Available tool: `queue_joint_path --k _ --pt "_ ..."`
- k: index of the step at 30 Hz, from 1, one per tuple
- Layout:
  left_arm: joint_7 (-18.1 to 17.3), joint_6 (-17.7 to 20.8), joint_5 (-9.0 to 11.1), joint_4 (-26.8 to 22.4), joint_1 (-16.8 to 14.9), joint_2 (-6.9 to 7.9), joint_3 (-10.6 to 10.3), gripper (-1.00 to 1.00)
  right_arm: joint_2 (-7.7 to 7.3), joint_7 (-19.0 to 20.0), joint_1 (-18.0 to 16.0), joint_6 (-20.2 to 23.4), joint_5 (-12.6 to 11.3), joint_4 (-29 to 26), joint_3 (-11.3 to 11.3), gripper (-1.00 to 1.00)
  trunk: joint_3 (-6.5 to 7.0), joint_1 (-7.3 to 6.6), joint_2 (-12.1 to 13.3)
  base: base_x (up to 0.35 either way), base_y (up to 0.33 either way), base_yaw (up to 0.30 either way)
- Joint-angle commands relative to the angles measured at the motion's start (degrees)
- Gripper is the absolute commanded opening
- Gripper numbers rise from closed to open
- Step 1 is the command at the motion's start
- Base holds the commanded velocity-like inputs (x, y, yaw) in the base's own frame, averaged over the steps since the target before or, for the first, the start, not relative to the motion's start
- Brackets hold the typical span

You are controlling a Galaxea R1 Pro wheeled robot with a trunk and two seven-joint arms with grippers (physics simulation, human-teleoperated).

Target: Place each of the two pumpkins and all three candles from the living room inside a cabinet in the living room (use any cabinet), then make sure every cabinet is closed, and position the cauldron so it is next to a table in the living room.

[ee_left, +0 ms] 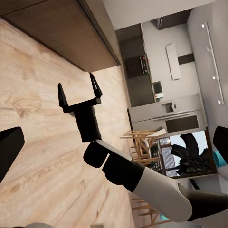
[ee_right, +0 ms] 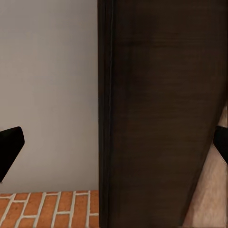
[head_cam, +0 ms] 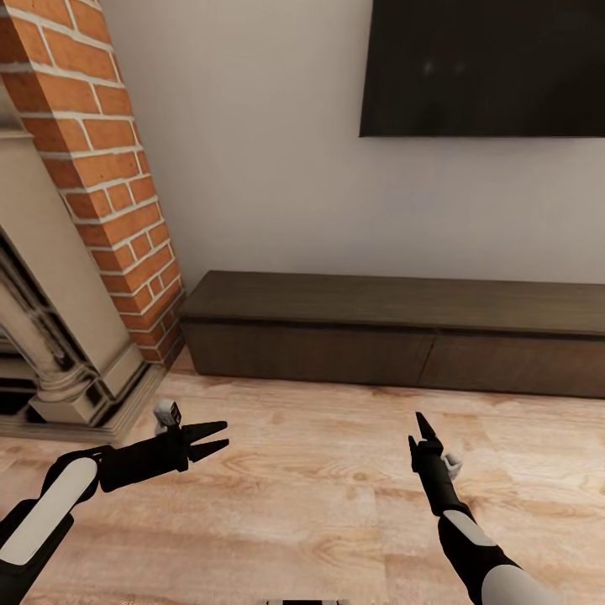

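your black left gripper (head_cam: 214, 439) hangs low over the pale wood plank floor (head_cam: 319, 470), its two fingers spread apart and empty. your black right gripper (ee_left: 80, 92) also stands open with nothing between its fingers; the left wrist view shows that gap plainly, while from the head it looks like one narrow point. beyond them, the long low dark-brown wooden cabinet (head_cam: 395, 332) sits against the white wall, fronts flush and closed, beside the red brick chimney column (head_cam: 109, 168). the right wrist view shows its dark grain close up.

Brick chimney (head_cam: 109, 168), wall-mounted TV (head_cam: 483, 67), pale wood floor (head_cam: 319, 496).
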Motion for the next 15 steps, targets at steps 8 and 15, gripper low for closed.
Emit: queue_joint_path --k 8,15 --pt "-0.25 0.16 0.00 0.01 -0.04 0.04 -0.06 1.00 0.00 0.26 -0.01 0.25 -0.29 0.03 -0.03 1.00 -1.38 0.14 -0.10 0.000 0.000 0.000" --pt "-0.22 0.16 0.00 -2.32 0.47 0.05 -0.06 1.00 0.00 2.00 -0.01 0.28 -0.33 0.09 -0.05 1.00 -1.38 0.14 -0.10 0.003 0.000 0.000"
